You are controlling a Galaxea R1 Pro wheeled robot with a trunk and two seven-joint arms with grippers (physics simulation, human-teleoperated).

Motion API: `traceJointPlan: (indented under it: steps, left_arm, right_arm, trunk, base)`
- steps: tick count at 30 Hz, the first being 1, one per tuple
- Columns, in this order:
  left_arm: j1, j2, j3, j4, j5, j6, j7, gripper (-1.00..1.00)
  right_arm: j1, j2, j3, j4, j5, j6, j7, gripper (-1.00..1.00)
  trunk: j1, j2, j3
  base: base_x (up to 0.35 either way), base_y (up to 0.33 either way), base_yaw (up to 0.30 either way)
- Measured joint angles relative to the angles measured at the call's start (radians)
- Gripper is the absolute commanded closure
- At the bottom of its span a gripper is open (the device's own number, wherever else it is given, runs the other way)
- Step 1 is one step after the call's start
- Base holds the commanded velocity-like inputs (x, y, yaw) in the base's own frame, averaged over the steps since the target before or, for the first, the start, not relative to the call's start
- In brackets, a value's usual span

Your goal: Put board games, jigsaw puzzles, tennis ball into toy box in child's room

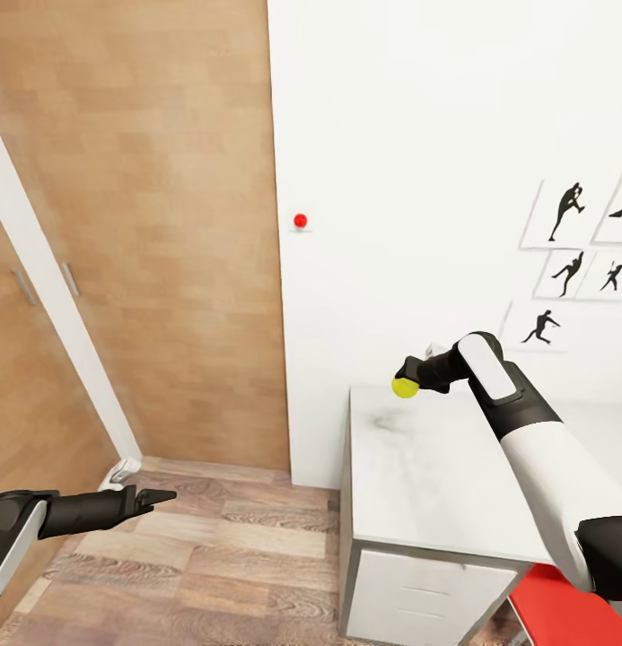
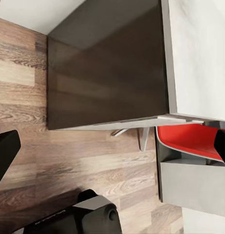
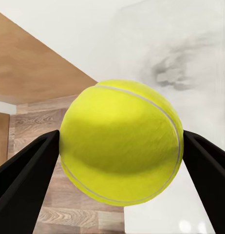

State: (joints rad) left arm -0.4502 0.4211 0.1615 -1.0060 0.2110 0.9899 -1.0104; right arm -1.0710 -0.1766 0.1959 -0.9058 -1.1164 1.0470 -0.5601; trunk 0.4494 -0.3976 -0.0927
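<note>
The right gripper [image 1: 411, 380] has its jaws clamped on the tennis ball [image 1: 403, 388], holding it in the air above the far end of the light grey tabletop [image 1: 436, 475], close to the white wall [image 1: 418, 135]; in the right wrist view the yellow-green ball [image 3: 121, 141] sits squeezed between the two black fingers [image 3: 25, 170]. The left gripper [image 1: 153, 496] hangs low over the wood-plank floor [image 1: 230, 556], jaws apart and holding nothing, well apart from the desk. White drawers [image 1: 427, 592] front the desk, and the red chair [image 1: 562, 610] shows at its near side beneath the right arm. A small red round thing [image 1: 300, 221] is fixed on the wall beside the wooden wardrobe panel [image 1: 158, 224], and black silhouette sports pictures [image 1: 566, 260] hang on the wall beyond the arm. The left wrist view shows the chair's red seat [image 2: 190, 139] tucked under the desk edge beside a dark panel [image 2: 107, 73].
</note>
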Motion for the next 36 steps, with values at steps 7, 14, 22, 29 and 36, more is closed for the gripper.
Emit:
traceJointPlan:
  steps: [7, 14, 22, 29, 36]
  left_arm:
    - [0.0, 0.0, 0.0, 0.0, 0.0, -0.001, 0.0, -1.0]
    - [0.0, -0.001, 0.0, 0.0, 0.0, -0.001, 0.0, -1.0]
    - [0.0, 0.0, 0.0, 0.0, -0.001, -0.001, 0.0, -1.0]
    - [0.001, 0.011, 0.054, 0.0, -0.008, -0.004, -0.115, -1.0]
    - [0.0, 0.027, 0.067, -0.057, -0.012, -0.006, -0.244, -1.0]
  right_arm:
    - [0.0, 0.0, 0.0, 0.0, 0.0, 0.0, 0.0, 1.0]
    - [0.0, 0.0, 0.0, 0.0, 0.0, 0.0, 0.0, 1.0]
    - [0.0, 0.0, 0.0, -0.001, 0.0, 0.0, 0.0, 1.0]
    - [0.0, -0.002, -0.017, -0.007, -0.002, 0.0, 0.0, 1.0]
    - [-0.008, -0.031, -0.027, -0.006, 0.0, 0.0, 0.001, 1.0]
  trunk:
    - [0.0, 0.0, -0.011]
    - [0.0, 0.0, -0.015]
    - [0.0, 0.0, -0.016]
    - [0.0, 0.0, -0.016]
    - [0.0, 0.0, -0.016]
  base:
    - [0.0, 0.0, -0.068]
    - [0.0, 0.0, -0.01]
    - [0.0, 0.0, -0.016]
    - [0.0, 0.0, -0.224]
    - [0.0, 0.0, -0.274]
